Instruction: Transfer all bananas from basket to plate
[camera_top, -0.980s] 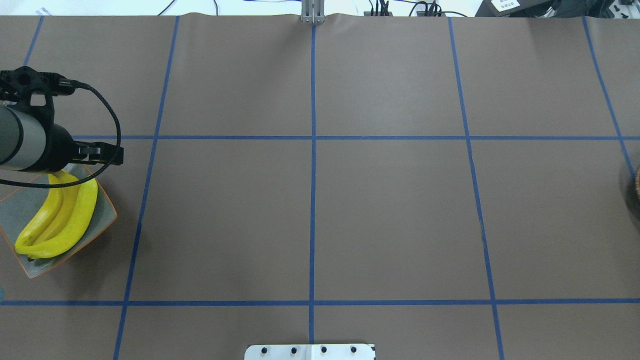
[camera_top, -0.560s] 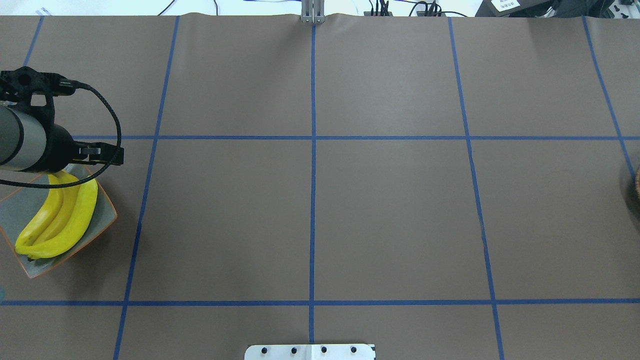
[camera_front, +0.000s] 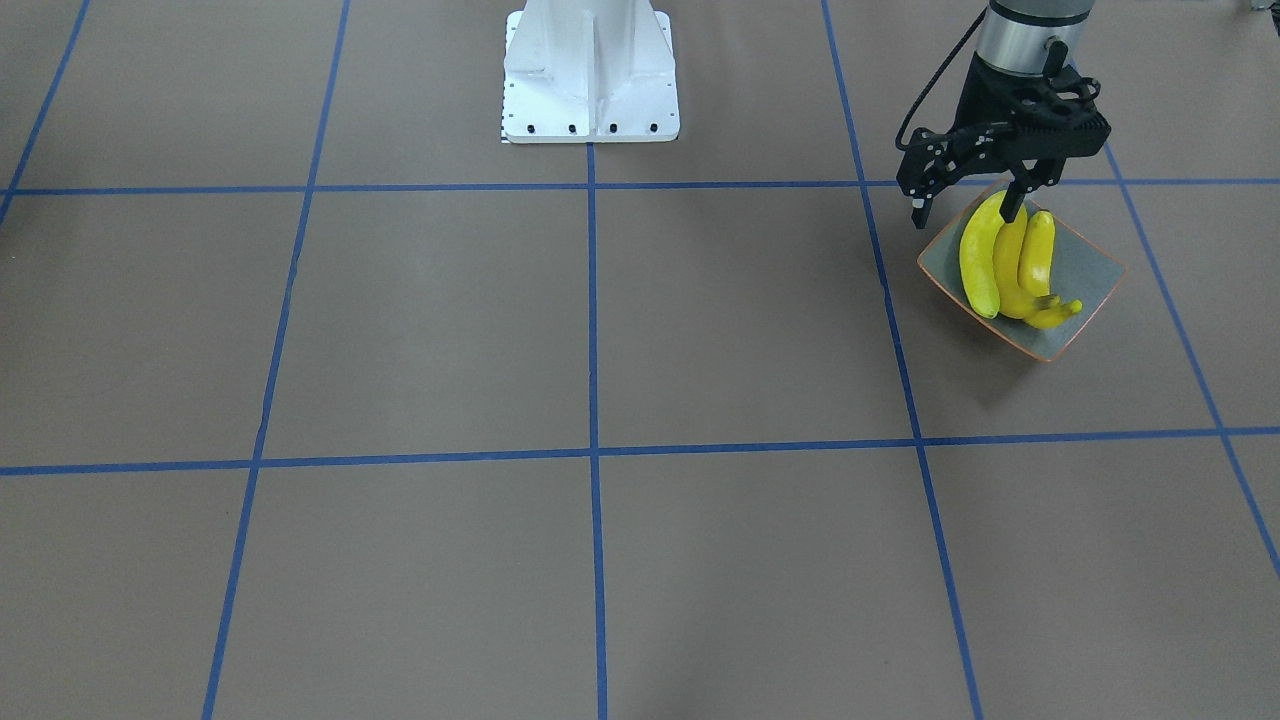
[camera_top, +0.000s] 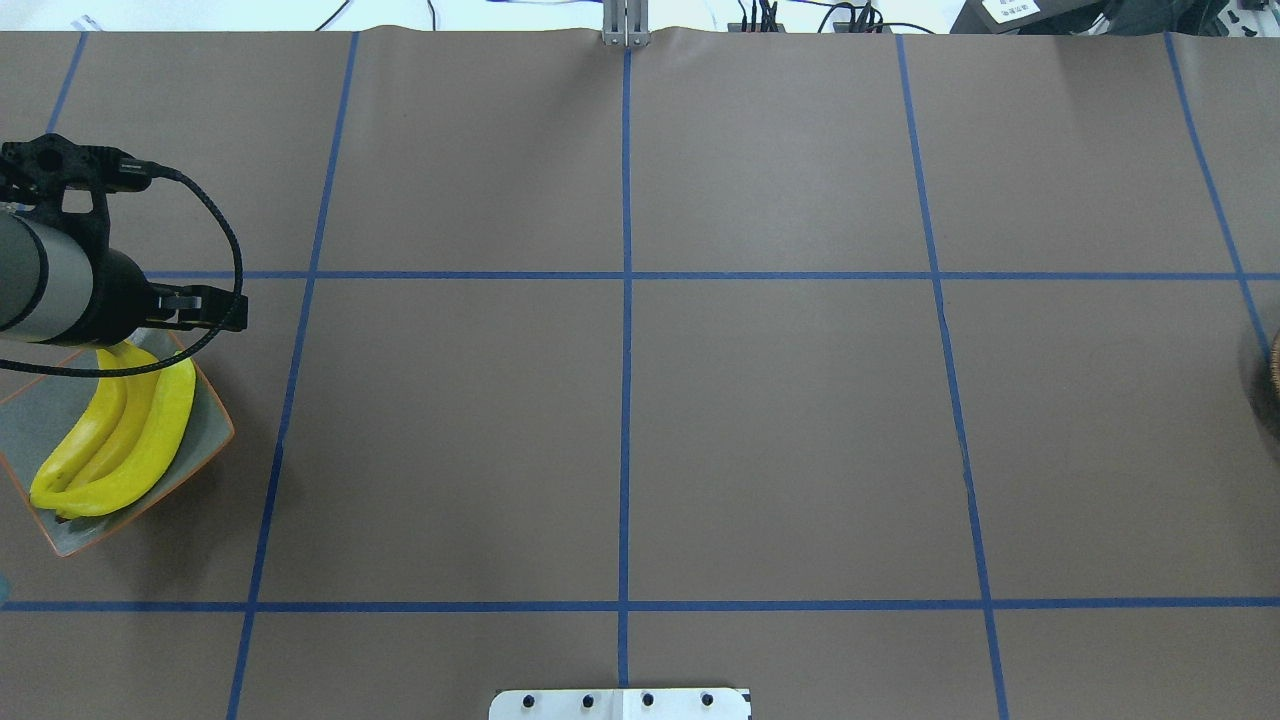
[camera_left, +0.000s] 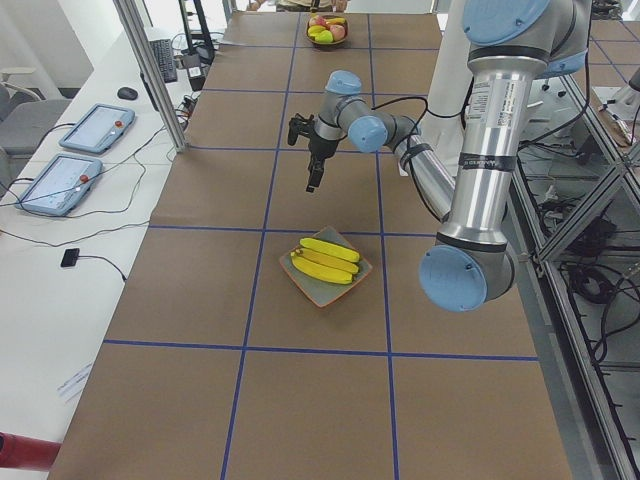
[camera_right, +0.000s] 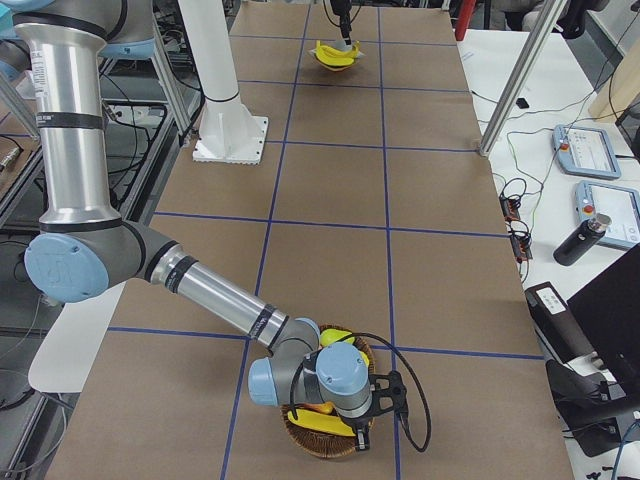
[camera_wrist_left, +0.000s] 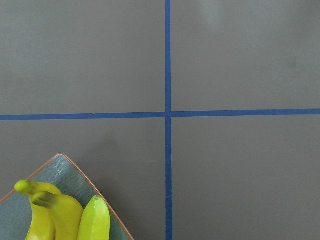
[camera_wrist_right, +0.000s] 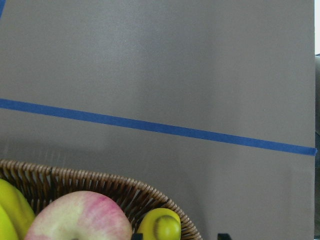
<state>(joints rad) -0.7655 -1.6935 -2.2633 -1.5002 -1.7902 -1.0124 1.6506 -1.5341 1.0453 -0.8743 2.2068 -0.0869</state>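
Three yellow bananas (camera_front: 1010, 265) lie side by side on the square grey-green plate (camera_front: 1088, 262) with an orange rim. They also show in the overhead view (camera_top: 120, 430) on the plate (camera_top: 208, 428) and in the left wrist view (camera_wrist_left: 62, 215). My left gripper (camera_front: 967, 208) hangs open and empty well above the plate's end nearest the robot base. My right gripper (camera_right: 338, 415) is low over the wicker basket (camera_right: 325, 440); it is part open. A banana tip (camera_wrist_right: 160, 226) shows inside the basket rim (camera_wrist_right: 100, 181).
A pink-red apple (camera_wrist_right: 80, 215) and more yellow fruit (camera_wrist_right: 10, 210) lie in the basket. The basket sits at the table's far right edge (camera_top: 1272, 385), the plate at its far left. The white robot base (camera_front: 588, 70) stands at the table's back middle.
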